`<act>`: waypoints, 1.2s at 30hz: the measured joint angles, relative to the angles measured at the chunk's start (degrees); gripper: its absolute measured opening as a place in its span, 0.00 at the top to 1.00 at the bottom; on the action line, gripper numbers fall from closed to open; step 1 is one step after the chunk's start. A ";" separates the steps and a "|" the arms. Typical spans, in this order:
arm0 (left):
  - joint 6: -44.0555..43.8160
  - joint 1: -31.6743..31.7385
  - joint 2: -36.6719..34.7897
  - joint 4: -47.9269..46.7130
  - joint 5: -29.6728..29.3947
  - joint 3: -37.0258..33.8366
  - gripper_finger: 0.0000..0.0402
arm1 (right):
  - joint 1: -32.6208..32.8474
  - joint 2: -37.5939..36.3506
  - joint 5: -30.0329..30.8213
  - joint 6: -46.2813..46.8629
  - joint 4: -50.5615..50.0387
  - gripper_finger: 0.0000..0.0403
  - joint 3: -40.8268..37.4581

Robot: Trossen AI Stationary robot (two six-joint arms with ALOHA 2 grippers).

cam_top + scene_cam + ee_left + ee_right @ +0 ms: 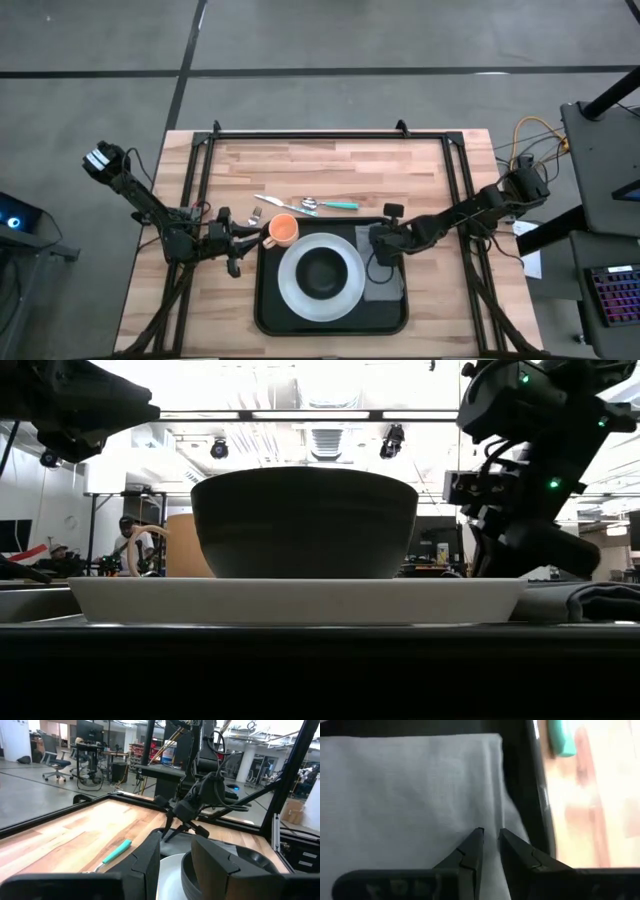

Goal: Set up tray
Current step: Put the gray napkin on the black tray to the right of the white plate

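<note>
The black tray point(268, 310) lies at the table's near middle. On it sits a white plate point(290, 290) with a black bowl point(321, 271) in it. A grey folded napkin point(388, 288) lies flat on the tray's right part. An orange cup point(283, 231) stands at the tray's far left corner. My left gripper point(246, 240) is just left of the cup, its fingers point(150, 860) a little apart with nothing between them; the cup is out of its wrist view. My right gripper point(376, 246) is at the napkin's far end, almost shut. My right gripper has its fingertips point(476, 840) on the napkin near its far edge point(496, 815), coming slanting down from the table's right. Only a narrow slit shows between them. Whether they pinch a layer or only rest on it, I cannot tell. The napkin lies flat in the tray.
A spoon with a teal handle point(338, 204) and other cutlery point(275, 203) lie on the wood just beyond the tray's far edge. A black frame point(330, 135) runs round the table's far part and sides. Bare wood lies at the far half.
</note>
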 joint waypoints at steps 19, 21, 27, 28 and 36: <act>-0.13 -0.02 0.00 -0.02 0.06 0.00 0.77 | 5.18 0.02 -3.86 6.54 -14.59 0.87 12.03; -0.14 -0.01 0.00 -0.05 0.06 0.00 0.77 | 7.40 0.45 -6.27 9.72 -14.72 0.87 13.01; -0.15 0.00 0.00 -0.33 0.04 0.00 0.77 | 14.63 3.08 -12.41 19.97 -17.07 0.87 15.37; -0.15 -0.02 0.00 -0.33 0.06 0.00 0.77 | 15.67 3.58 -12.44 20.94 -17.38 0.87 15.73; -0.17 -0.02 -0.02 -0.17 0.05 0.07 0.77 | 18.49 7.97 -11.80 23.38 -17.17 0.87 16.01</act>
